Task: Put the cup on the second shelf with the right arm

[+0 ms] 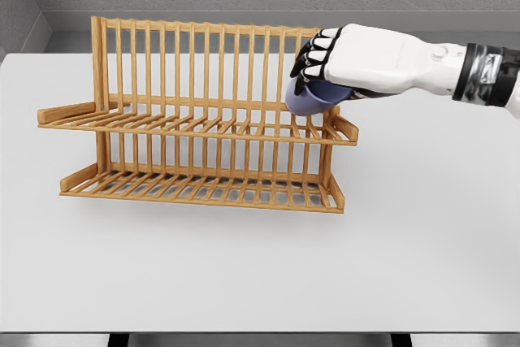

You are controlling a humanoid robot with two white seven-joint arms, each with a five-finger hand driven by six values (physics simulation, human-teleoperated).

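Head view. The right hand (345, 58), white with black finger joints, reaches in from the right with its fingers curled around a small blue-violet cup (313, 96), held tilted just above the right end of the upper tier of a two-tier wooden slatted dish rack (195, 132). The rack stands on a plain white table (244, 274).

A two-tier rack (195, 132) stands on the worktop (244, 274), left of its middle. The right hand (325, 67) comes in from the right and holds a cup (313, 97) just above the right end of the upper shelf (187, 126), with the lower shelf (195, 188) below and in front.
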